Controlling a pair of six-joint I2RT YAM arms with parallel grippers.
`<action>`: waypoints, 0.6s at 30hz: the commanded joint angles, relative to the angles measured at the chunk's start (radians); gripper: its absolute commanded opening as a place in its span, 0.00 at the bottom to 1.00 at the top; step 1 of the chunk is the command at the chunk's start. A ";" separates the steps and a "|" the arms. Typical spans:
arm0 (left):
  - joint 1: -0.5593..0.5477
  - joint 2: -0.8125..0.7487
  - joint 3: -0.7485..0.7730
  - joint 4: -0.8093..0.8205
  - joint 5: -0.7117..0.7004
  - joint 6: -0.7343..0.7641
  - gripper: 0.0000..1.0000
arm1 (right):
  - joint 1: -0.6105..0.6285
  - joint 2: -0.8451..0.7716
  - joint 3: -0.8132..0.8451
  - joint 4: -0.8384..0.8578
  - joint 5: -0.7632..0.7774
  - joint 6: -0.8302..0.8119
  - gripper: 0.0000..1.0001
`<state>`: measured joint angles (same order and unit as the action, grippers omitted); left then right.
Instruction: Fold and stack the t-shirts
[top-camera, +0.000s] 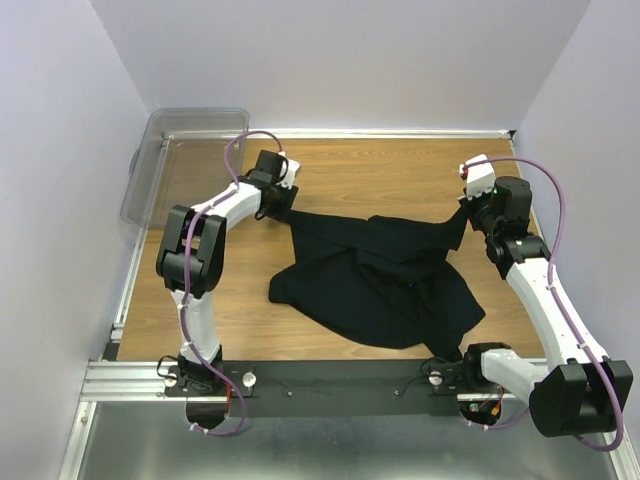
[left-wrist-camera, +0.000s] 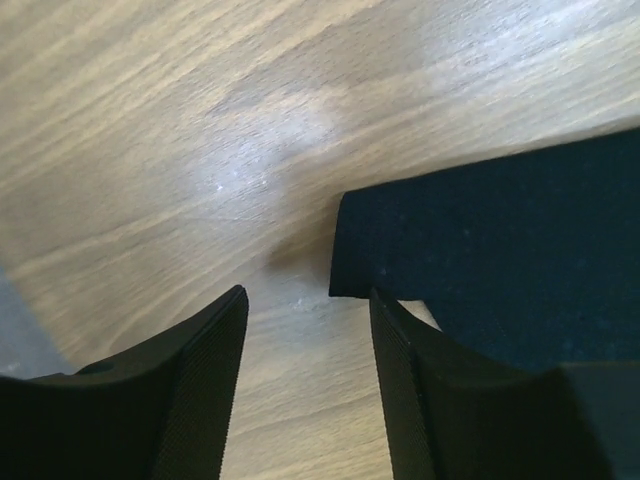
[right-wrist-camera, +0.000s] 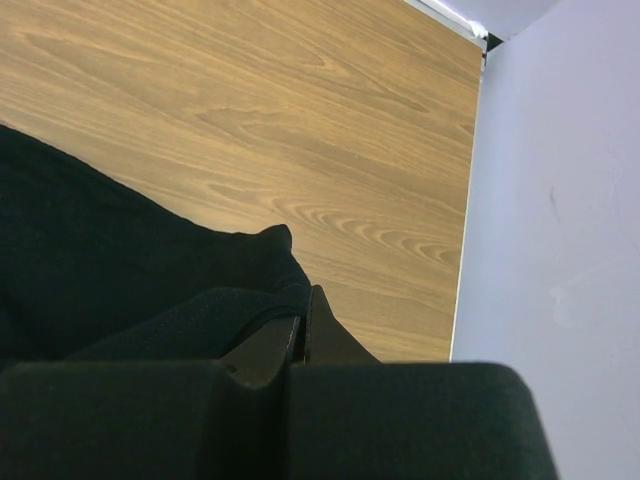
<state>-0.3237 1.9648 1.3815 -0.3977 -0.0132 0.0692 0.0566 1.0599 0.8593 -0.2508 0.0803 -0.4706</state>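
Observation:
One black t-shirt (top-camera: 375, 275) lies crumpled across the middle of the wooden table. Its far-left corner (left-wrist-camera: 420, 240) reaches toward my left gripper (top-camera: 281, 206). In the left wrist view that gripper (left-wrist-camera: 305, 305) is open over bare wood, and the cloth corner lies just past the tip of the right-hand finger (left-wrist-camera: 400, 370). My right gripper (top-camera: 468, 212) is at the shirt's far-right end. In the right wrist view it (right-wrist-camera: 305, 305) is shut on a fold of the black cloth (right-wrist-camera: 120, 270), which rises to the jaws.
A clear plastic bin (top-camera: 163, 133) stands at the table's far-left corner, close behind the left arm. A purple wall (right-wrist-camera: 560, 200) runs along the table's right edge, near the right gripper. Bare wood (top-camera: 380, 175) shows behind the shirt.

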 joint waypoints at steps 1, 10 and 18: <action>0.051 0.040 0.033 0.032 0.206 -0.098 0.58 | -0.009 -0.012 -0.003 0.027 -0.030 0.015 0.01; 0.106 0.078 0.030 0.077 0.444 -0.186 0.52 | -0.008 -0.015 -0.013 0.027 -0.042 0.015 0.01; 0.126 0.074 0.013 0.109 0.515 -0.226 0.18 | -0.009 -0.014 -0.013 0.027 -0.048 0.015 0.01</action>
<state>-0.2138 2.0285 1.3968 -0.3172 0.4107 -0.1211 0.0566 1.0595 0.8589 -0.2504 0.0551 -0.4698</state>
